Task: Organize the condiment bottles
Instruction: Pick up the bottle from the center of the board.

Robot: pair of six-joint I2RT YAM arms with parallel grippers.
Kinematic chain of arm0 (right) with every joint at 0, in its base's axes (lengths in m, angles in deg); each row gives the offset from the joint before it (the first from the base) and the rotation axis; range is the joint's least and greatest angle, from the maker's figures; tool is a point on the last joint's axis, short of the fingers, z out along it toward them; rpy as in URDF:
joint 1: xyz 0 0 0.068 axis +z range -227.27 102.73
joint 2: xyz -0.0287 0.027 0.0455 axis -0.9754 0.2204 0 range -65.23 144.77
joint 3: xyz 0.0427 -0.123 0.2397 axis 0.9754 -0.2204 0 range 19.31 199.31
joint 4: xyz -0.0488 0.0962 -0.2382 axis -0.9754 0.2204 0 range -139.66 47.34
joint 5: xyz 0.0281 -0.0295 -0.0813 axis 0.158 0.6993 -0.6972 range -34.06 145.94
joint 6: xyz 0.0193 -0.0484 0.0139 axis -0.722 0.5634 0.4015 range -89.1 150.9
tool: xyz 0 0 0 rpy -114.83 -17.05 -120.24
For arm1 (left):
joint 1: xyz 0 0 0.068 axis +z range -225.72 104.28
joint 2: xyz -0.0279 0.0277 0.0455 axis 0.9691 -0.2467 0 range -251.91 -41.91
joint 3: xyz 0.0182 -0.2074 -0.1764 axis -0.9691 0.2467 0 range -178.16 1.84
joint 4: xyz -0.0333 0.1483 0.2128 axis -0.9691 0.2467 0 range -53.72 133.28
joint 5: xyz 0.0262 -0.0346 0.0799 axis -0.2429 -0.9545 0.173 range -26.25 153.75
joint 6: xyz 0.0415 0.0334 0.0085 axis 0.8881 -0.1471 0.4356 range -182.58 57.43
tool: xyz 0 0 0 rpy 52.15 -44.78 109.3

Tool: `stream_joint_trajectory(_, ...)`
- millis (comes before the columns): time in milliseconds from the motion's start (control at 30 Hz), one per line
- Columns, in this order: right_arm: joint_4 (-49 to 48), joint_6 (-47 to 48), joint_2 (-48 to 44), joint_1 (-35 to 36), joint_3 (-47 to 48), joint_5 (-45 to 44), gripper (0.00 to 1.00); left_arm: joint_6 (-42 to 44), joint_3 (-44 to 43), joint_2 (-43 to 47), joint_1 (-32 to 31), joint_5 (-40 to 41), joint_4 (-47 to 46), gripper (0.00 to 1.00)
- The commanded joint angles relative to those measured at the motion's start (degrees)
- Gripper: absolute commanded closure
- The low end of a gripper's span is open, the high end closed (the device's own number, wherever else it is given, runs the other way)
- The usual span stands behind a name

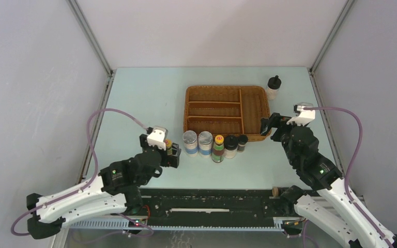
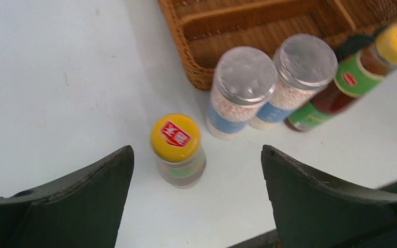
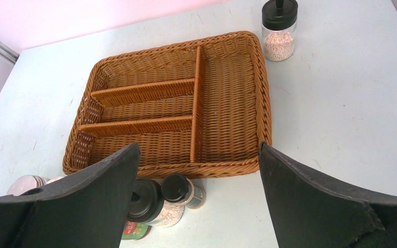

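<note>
In front of the wicker tray stands a row of condiment bottles: two silver-topped shakers, a yellow-capped sauce bottle, a white black-capped bottle and a tiny dark one. Another black-capped bottle stands at the tray's far right corner. My left gripper is open above a second yellow-capped bottle, which stands free on the table, nearer the left finger. My right gripper hangs open and empty over the tray's near right corner.
The tray's compartments hold nothing. Grey walls close in both sides and the back. In the left wrist view the two shakers stand just beyond the yellow-capped bottle, against the tray's corner.
</note>
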Motion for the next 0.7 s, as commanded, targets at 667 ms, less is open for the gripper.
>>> stream_joint_trajectory(667,-1.8,2.3,0.0,0.5,0.3,1.0,0.06,-1.8,4.8,2.4,-0.8,16.9,-9.6,0.05)
